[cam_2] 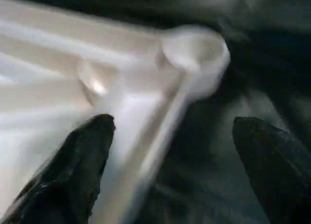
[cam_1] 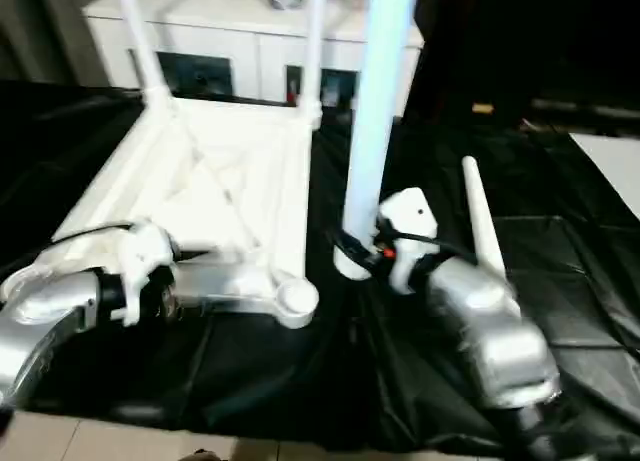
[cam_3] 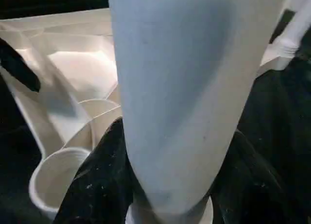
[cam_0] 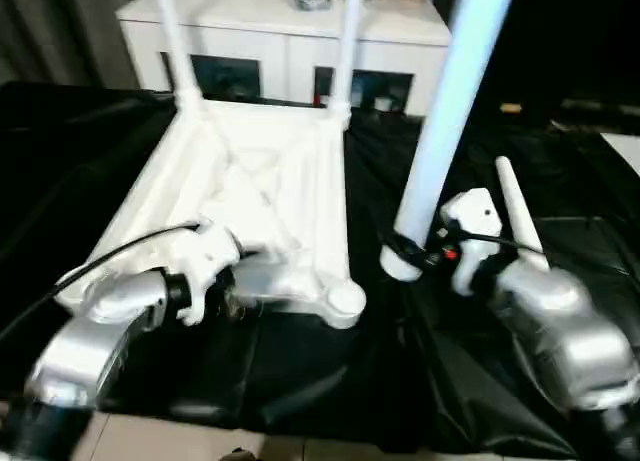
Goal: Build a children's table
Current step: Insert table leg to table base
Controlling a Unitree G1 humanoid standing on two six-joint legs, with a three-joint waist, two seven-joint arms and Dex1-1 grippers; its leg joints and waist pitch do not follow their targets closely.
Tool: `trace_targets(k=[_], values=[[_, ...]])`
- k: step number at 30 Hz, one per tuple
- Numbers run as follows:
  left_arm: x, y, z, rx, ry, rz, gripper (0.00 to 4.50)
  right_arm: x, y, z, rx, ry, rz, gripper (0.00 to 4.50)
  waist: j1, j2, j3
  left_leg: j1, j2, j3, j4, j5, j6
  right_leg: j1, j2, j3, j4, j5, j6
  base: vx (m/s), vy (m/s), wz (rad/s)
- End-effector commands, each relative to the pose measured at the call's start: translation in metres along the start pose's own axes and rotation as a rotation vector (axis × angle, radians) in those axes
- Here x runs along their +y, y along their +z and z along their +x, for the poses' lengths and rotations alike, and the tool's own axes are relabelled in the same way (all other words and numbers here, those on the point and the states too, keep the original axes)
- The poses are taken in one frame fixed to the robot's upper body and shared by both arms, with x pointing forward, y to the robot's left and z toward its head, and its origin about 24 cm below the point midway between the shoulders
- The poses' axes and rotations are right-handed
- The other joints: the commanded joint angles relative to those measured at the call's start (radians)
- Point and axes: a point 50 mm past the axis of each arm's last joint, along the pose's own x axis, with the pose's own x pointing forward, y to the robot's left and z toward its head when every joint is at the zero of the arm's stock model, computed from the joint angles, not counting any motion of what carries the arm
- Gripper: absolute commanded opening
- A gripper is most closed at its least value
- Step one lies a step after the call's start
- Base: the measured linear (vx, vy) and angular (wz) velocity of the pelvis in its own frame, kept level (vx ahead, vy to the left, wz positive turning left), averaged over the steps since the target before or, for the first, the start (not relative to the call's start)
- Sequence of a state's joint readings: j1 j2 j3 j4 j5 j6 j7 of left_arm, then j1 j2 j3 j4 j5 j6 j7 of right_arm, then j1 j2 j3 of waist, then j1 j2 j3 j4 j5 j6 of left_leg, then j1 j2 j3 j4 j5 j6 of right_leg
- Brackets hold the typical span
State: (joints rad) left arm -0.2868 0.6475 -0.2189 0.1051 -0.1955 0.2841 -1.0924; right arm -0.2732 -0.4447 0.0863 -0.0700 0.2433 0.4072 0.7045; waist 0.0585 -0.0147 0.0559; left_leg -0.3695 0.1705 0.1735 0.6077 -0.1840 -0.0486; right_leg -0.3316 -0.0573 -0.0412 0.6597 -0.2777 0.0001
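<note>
Right gripper pinched an upright table leg near its base; left gripper hung spread beside the tabletop corner socket.

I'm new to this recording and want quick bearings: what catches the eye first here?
The white tabletop lies upside down on the black cloth, two legs already standing in its far corners. The right gripper holds a third leg upright beside it, near the empty near corner socket. The left gripper is open at that socket, and a fourth leg lies behind the right arm.
</note>
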Motion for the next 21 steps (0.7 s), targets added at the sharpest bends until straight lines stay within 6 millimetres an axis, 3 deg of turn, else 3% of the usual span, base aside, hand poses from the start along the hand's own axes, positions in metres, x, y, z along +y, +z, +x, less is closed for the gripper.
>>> trace_targets(k=[1, 3, 4, 8, 10, 12, 15, 16, 17, 18, 20, 21], values=[[0.002, 0.003, 0.003, 0.038, -0.048, 0.044, 3.94, -0.002, 0.006, 0.001, -0.013, 0.036, -0.029, 1.85, -0.003, 0.010, -0.050, 0.020, 0.065, -0.034, -0.097, -0.272, -0.045, -0.002, -0.086, 0.050, -0.098, -0.160, -0.174, 0.000, 0.000, 0.00], [0.009, 0.005, 0.005, 0.055, -0.033, 0.085, 3.81, -0.002, 0.007, 0.002, -0.017, 0.051, -0.033, 1.85, 0.000, 0.011, -0.054, 0.027, 0.065, -0.031, -0.094, -0.270, -0.040, -0.005, -0.088, 0.050, -0.097, -0.123, -0.187, 0.000, 0.000, 0.00], [0.012, 0.006, 0.006, 0.059, -0.025, 0.100, 3.69, -0.001, 0.007, 0.002, -0.019, 0.057, -0.034, 1.85, 0.001, 0.008, -0.060, 0.021, 0.064, -0.027, -0.090, -0.209, -0.023, 0.002, -0.089, 0.050, -0.092, -0.022, -0.207, 0.000, 0.000, 0.00], [0.022, 0.008, 0.012, 0.075, -0.027, 0.161, 3.41, 0.001, 0.004, 0.003, -0.018, 0.088, -0.032, 1.85, 0.009, 0.004, -0.066, 0.015, 0.061, -0.022, -0.078, -0.109, 0.026, 0.009, -0.091, 0.049, -0.081, 0.131, -0.223, 0.000, 0.000, 0.00], [0.024, 0.012, 0.015, 0.052, -0.041, 0.142, 3.21, 0.005, 0.002, 0.002, -0.012, 0.107, -0.030, 1.85, 0.012, 0.003, -0.079, 0.011, 0.062, -0.022, -0.068, -0.031, 0.058, 0.014, -0.090, 0.045, -0.065, 0.257, -0.239, 0.000, 0.000, 0.00], [0.025, 0.015, 0.016, 0.046, -0.081, 0.132, 2.95, 0.008, 0.000, 0.000, -0.013, 0.120, -0.023, 1.85, 0.013, 0.009, -0.079, 0.006, 0.059, -0.021, -0.063, -0.002, 0.084, 0.009, -0.087, 0.043, -0.060, 0.326, -0.251, 0.000, 0.000, 0.00], [0.026, 0.016, 0.016, 0.069, -0.134, 0.125, 2.75, 0.008, 0.000, 0.000, -0.013, 0.124, -0.021, 1.85, 0.014, 0.007, -0.074, 0.007, 0.062, -0.020, -0.066, -0.047, 0.088, 0.008, -0.090, 0.043, -0.066, 0.281, -0.261, 0.000, 0.000, 0.00], [0.027, 0.016, 0.016, 0.073, -0.144, 0.122, 2.65, 0.008, 0.001, -0.001, -0.013, 0.125, -0.021, 1.85, 0.015, 0.014, -0.071, 0.010, 0.066, -0.021, -0.072, -0.093, 0.066, 0.006, -0.091, 0.042, -0.071, 0.220, -0.265, 0.000, 0.000, 0.00], [0.027, 0.016, 0.016, 0.078, -0.158, 0.120, 2.65, 0.008, 0.001, -0.001, -0.013, 0.126, -0.021, 1.85, 0.016, 0.014, -0.070, 0.011, 0.068, -0.022, -0.073, -0.103, 0.060, 0.007, -0.092, 0.042, -0.071, 0.205, -0.267, 0.000, 0.000, 0.00], [0.028, 0.017, 0.015, 0.086, -0.182, 0.120, 2.50, 0.008, 0.000, -0.002, -0.012, 0.125, -0.023, 1.85, 0.019, 0.028, -0.069, 0.013, 0.067, -0.023, -0.074, -0.122, 0.046, 0.004, -0.093, 0.043, -0.073, 0.173, -0.267, 0.000, 0.000, 0.00], [0.029, 0.017, 0.015, 0.093, -0.194, 0.126, 2.29, 0.009, -0.001, -0.002, -0.011, 0.125, -0.023, 1.85, 0.017, 0.021, -0.066, 0.015, 0.069, -0.022, -0.079, -0.159, 0.024, 0.003, -0.092, 0.044, -0.077, 0.134, -0.268, 0.000, 0.000, 0.00], [0.029, 0.017, 0.015, 0.096, -0.197, 0.129, 2.27, 0.009, -0.001, -0.002, -0.011, 0.126, -0.023, 1.85, 0.018, 0.028, -0.064, 0.015, 0.068, -0.022, -0.080, -0.175, 0.016, 0.003, -0.092, 0.044, -0.078, 0.115, -0.268, 0.000, 0.000, 0.00]])
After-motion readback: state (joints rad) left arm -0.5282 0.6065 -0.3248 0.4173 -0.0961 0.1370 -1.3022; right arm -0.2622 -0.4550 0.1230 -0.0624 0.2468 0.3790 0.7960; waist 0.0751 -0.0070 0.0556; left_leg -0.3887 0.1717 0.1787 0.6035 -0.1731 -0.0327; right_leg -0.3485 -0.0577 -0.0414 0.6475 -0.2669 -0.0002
